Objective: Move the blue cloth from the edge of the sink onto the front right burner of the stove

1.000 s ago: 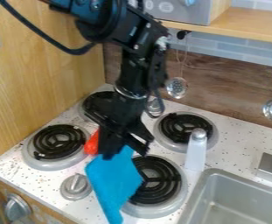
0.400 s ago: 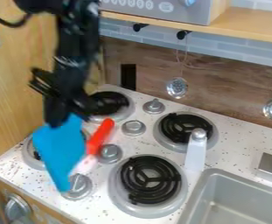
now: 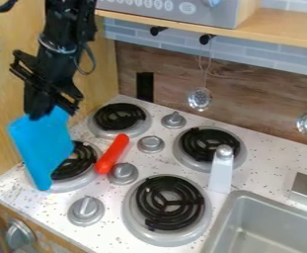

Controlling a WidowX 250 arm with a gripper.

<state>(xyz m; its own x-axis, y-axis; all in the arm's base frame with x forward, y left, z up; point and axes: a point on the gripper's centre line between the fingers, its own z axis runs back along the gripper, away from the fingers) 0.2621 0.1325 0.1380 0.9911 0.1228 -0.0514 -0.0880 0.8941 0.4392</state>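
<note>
blue cloth (image 3: pixel 42 148) hangs from my black gripper (image 3: pixel 39 112), with the jaws pinched together on its upper end. from my camera, i see it over the left part of the white speckled stovetop (image 3: pixel 172 179), near the corner by the wooden side wall (image 3: pixel 4 128). its lower end tapers downward in front of part of the left coil burner (image 3: pixel 76 163); i can't tell whether it touches the surface. just right of that burner, a red elongated object (image 3: pixel 112 154) lies at a slant, beside a grey knob (image 3: pixel 123 173). another knob (image 3: pixel 86 211) sits near the front edge. i have a second burner (image 3: pixel 121 116) toward the back corner, a third (image 3: pixel 210 144) toward the back edge, and a fourth (image 3: pixel 170 203) near the metal sink (image 3: pixel 249 198). a perforated ladle (image 3: pixel 200 99) hangs against the back wall (image 3: pixel 261 101).
</note>
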